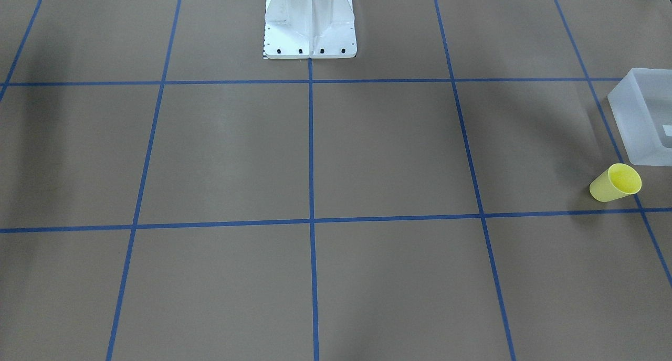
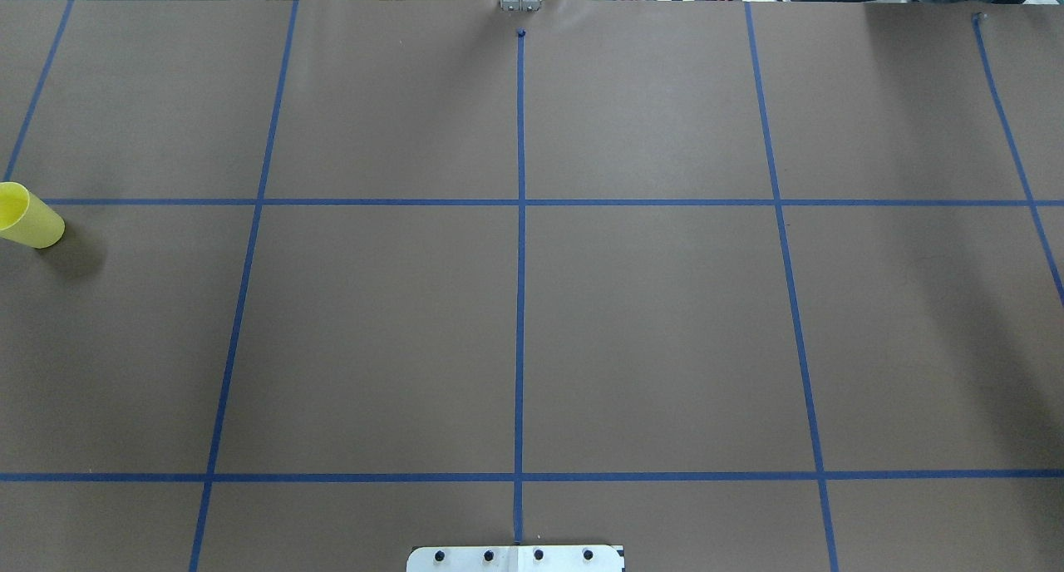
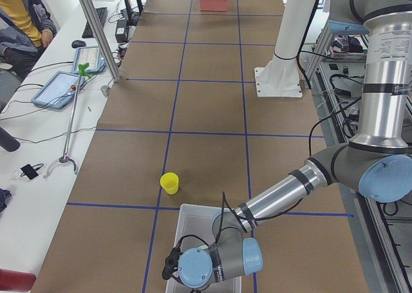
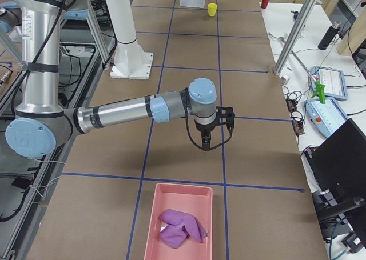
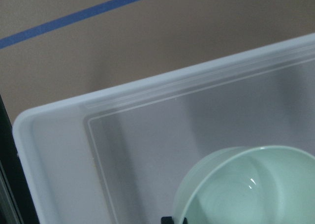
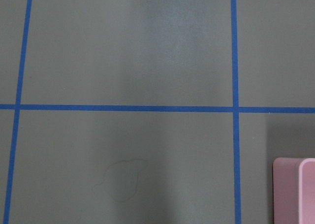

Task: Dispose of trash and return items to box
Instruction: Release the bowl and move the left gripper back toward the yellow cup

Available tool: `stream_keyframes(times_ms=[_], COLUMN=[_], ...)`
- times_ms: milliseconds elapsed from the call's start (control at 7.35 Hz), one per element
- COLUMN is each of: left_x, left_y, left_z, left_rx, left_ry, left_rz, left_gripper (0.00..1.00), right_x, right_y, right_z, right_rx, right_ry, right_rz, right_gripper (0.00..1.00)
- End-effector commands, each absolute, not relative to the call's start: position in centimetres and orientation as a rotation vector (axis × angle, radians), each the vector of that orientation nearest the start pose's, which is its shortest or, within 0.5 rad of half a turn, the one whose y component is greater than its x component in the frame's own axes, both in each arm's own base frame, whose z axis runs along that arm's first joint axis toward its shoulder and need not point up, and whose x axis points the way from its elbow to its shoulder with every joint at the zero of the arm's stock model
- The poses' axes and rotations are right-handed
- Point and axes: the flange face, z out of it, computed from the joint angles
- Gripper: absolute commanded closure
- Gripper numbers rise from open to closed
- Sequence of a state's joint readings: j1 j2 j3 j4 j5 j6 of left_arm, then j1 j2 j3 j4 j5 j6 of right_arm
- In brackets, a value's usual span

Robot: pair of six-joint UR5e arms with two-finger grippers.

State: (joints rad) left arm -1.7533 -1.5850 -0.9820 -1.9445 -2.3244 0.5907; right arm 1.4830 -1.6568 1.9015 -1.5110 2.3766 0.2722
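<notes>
Left gripper [image 3: 172, 263] hangs over box [image 3: 193, 208], holding pale green bowl; yellow cup [image 3: 169, 183] stands upright just up-frame, nearest this gripper.

Table [image 2: 648, 322], middle squares: bare brown paper from end to end, open passage. Robot-side edge, centre: white pedestal base [image 1: 310, 35] stands fixed. Left end: box [image 1: 632, 117] with the left arm [image 3: 283, 193] low over it, holding a pale green bowl. Yellow cup [image 1: 615, 182] stands upright near the box's operator-side corner, with a small gap between. Right end: pink tray [image 4: 154, 226] holding purple cloth [image 4: 182, 227]. Right arm [image 4: 120, 112] reaches across the right half, and the right gripper [image 4: 206, 144] hangs above the paper.
</notes>
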Motion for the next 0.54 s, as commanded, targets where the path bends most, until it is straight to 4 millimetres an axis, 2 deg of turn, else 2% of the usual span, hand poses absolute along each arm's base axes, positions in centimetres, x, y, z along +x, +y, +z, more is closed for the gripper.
stream_keyframes(times_ms=[0, 136, 272, 408], left_x=[-14.0, -14.2, -14.7, -15.1], left_y=[-39.6, -40.9, -43.4, -45.7], left_z=[89.7, 88.1, 83.7, 77.3], left_rx=[0.104, 0.12, 0.165, 0.155], left_ry=[0.759, 0.754, 0.737, 0.736], left_rz=[0.308, 0.278, 0.231, 0.102], left_gripper=[0.15, 0.02, 0.02, 0.02], right_x=[1.2, 1.1, 1.0, 0.6], right_y=[-46.3, -46.3, -46.3, -46.2], right_z=[52.4, 52.3, 52.1, 51.5], right_rx=[0.132, 0.133, 0.136, 0.14], right_ry=[-0.84, -0.84, -0.843, -0.845], right_rz=[0.041, 0.039, 0.035, 0.027], right_gripper=[0.0, 0.0, 0.0, 0.0])
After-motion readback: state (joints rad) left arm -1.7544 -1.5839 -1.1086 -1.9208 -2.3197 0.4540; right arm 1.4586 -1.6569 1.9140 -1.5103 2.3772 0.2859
